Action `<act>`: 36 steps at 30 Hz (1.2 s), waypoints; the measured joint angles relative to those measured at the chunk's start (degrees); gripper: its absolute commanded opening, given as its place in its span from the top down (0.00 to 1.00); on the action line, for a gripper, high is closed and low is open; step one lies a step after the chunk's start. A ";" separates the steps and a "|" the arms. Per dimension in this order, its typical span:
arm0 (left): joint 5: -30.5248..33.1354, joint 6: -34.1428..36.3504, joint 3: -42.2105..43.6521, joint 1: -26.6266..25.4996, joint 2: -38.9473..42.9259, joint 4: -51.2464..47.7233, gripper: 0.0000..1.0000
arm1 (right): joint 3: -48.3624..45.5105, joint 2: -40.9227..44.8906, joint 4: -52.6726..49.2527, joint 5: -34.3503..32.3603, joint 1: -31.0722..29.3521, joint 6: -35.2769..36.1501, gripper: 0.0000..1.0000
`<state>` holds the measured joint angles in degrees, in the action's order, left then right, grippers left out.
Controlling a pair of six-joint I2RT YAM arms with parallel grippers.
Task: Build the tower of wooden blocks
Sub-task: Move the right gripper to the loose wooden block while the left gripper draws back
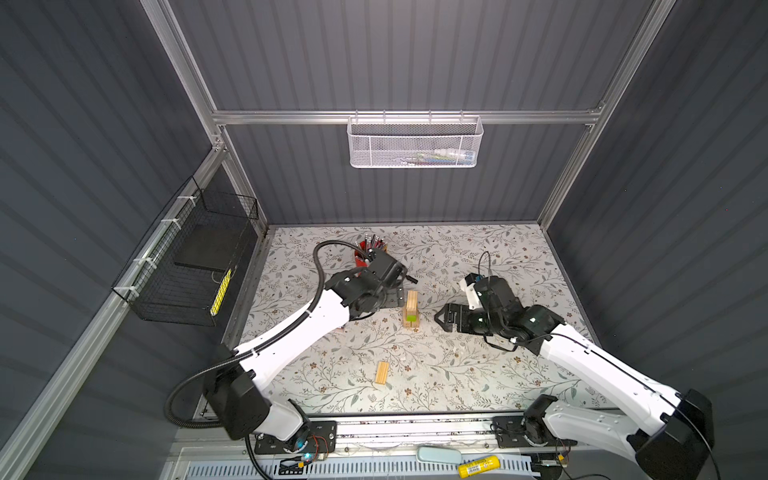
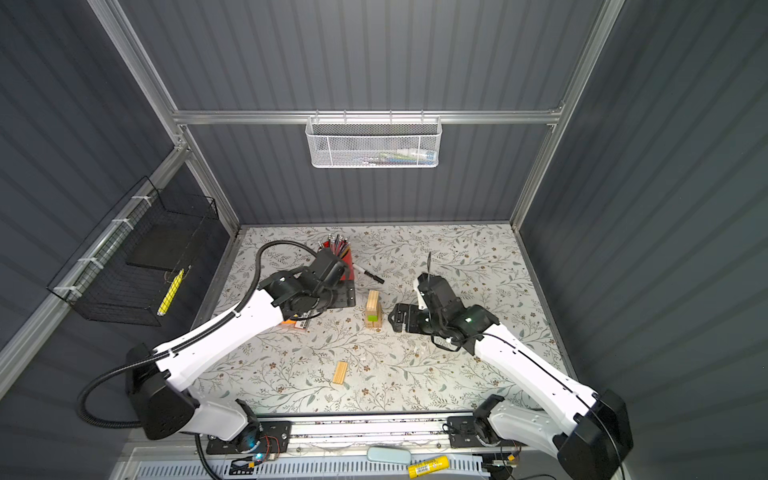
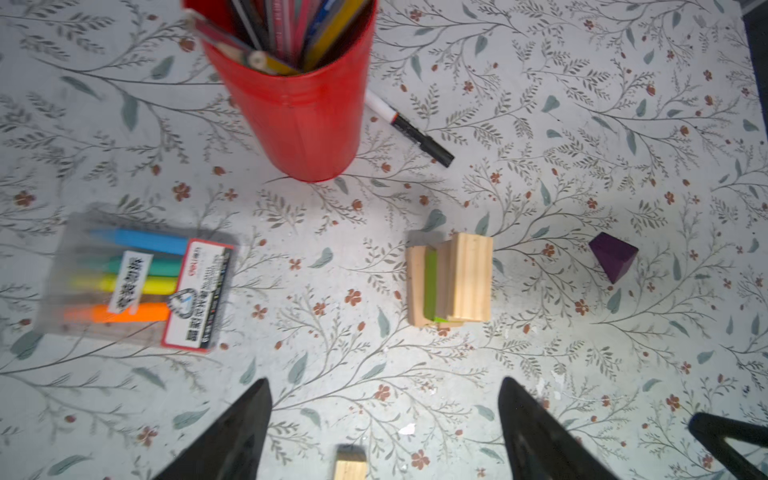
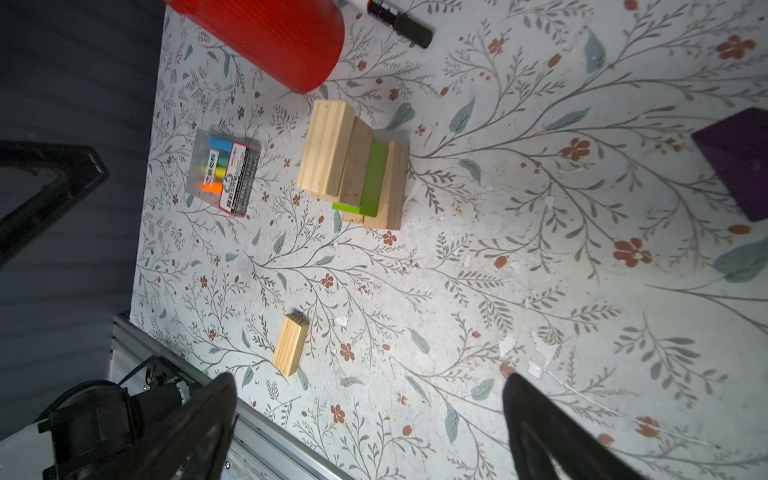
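A flower-patterned bench (image 1: 457, 374) fills the floor of the grey booth, with two white arms reaching in over it. The left end effector (image 3: 384, 390) hangs released, jaws spread and nothing between them. The right end effector (image 1: 444, 318) is wider still and empty, just beside the tower. A red pencil cup (image 3: 291, 116) stands behind.

The tower (image 1: 411, 311) rises at mid-bench between the two arms. It is a short stack of pale wood with a green block (image 4: 374, 178) sandwiched low down and a grooved piece on top, and its layers sit stepped rather than flush. A purple block (image 3: 614, 255) lies on the bench apart from the stack, hidden in both top views. A loose pale block (image 1: 381, 372) lies well apart, toward the front edge.

The blocks look light, stiff and dry. Their smooth faces are likely a little slippery, and the grooves may offer more bite. The safest hold appears to be across the two long sides at mid-length, so a block stays level when it is set down. With its layers offset, the stack would probably shift at a slight nudge, so a gentle placement from straight above seems wise.
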<state>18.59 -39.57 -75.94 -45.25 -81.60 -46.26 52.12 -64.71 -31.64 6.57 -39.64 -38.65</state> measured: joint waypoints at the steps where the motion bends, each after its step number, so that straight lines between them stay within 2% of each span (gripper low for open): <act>1: 0.35 0.11 1.84 0.50 1.77 -0.02 0.11 | 0.79 -1.22 -0.37 -1.22 -1.86 -0.57 0.01; 6: 2.89 0.42 9.22 2.36 10.62 -1.18 0.06 | 7.26 -11.78 -2.60 -7.48 -13.97 -4.68 0.01; 12: 5.66 -0.04 13.84 2.40 19.32 -4.13 0.04 | 16.39 -26.16 -2.71 -11.52 -23.15 -8.55 0.01; 18: 8.39 -2.93 17.51 2.40 25.83 -7.69 0.02 | 23.78 -37.40 -3.98 -13.49 -26.53 -10.23 0.04; 24: 9.97 -6.71 20.24 2.40 30.51 -10.75 0.01 | 25.70 -42.53 -4.85 -12.50 -27.06 -11.45 0.14; 36: 11.91 -12.17 21.81 2.47 33.77 -15.89 0.01 | 31.10 -50.73 -7.61 -8.44 -29.20 -11.87 0.22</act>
<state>30.50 -51.75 -54.13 -42.78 -47.83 -62.15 83.22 -115.44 -39.24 -1.87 -68.84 -50.52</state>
